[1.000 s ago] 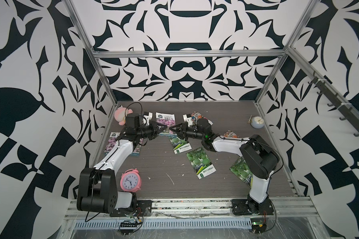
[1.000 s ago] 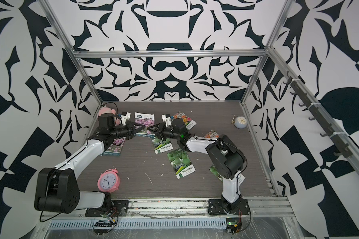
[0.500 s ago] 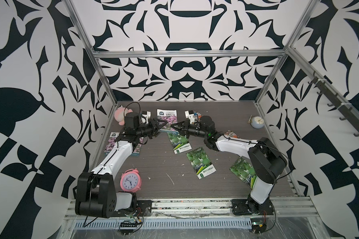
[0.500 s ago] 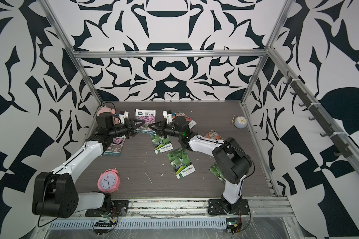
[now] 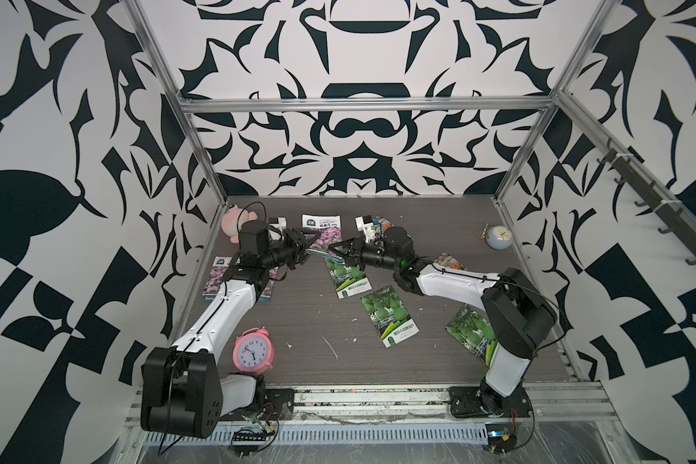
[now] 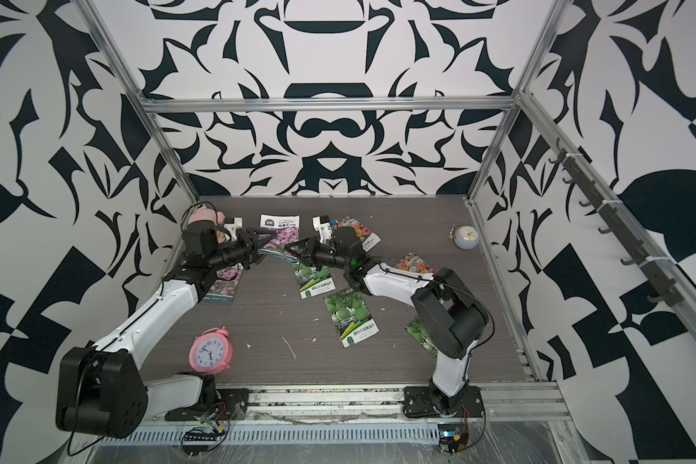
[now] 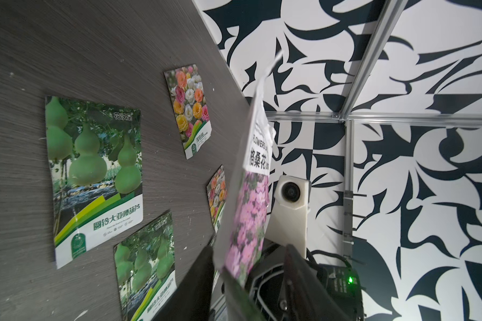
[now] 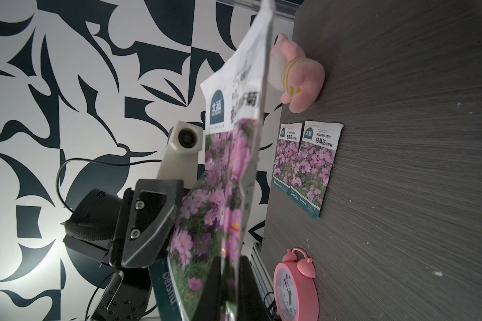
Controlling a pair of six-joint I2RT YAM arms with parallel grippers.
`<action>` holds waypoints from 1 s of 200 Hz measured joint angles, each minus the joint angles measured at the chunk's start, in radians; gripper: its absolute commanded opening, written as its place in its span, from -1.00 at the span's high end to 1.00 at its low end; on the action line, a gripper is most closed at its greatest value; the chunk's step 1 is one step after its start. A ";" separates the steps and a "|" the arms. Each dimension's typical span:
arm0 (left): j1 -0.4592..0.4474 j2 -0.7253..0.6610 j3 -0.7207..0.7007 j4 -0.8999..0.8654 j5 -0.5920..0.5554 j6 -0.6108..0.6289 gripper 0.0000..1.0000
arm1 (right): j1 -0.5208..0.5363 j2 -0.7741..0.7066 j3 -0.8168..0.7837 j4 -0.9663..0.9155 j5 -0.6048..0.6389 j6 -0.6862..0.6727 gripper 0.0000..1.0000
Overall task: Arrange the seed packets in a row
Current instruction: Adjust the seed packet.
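Our right tool pinches a glossy purple-pink flower seed packet above the dark wooden bench. Our left tool stands spread around its other end.

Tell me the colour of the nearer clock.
The clock is pink, white-faced; best in a top view.

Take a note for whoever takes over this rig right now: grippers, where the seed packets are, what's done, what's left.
Left gripper: open, jaws either side of the lifted flat glossy purple-flower seed packet.
Right gripper: shut on that packet.
On the dark wood-grain table: two purple-flower packets side by side beside the left arm; three green-gourd packets and two orange-pink-white bloom packets scattered.
Done: purple pair lined up.
Left: place the held packet, then the other five.
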State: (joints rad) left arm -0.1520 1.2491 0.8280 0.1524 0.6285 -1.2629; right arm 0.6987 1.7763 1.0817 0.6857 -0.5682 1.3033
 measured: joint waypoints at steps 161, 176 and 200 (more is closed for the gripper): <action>-0.018 0.018 -0.011 -0.047 -0.011 0.009 0.81 | -0.008 -0.009 0.014 -0.110 0.009 -0.142 1.00; -0.021 0.018 -0.011 -0.060 -0.002 0.019 0.78 | -0.011 -0.014 0.017 -0.131 -0.001 -0.187 1.00; -0.027 0.018 -0.004 -0.092 0.014 0.048 0.57 | -0.021 -0.018 0.017 -0.143 -0.019 -0.219 1.00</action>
State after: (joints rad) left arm -0.1791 1.2675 0.8238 0.0601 0.6426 -1.2152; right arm 0.6777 1.7588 1.0988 0.5430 -0.5877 1.0847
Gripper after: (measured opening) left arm 0.177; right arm 0.092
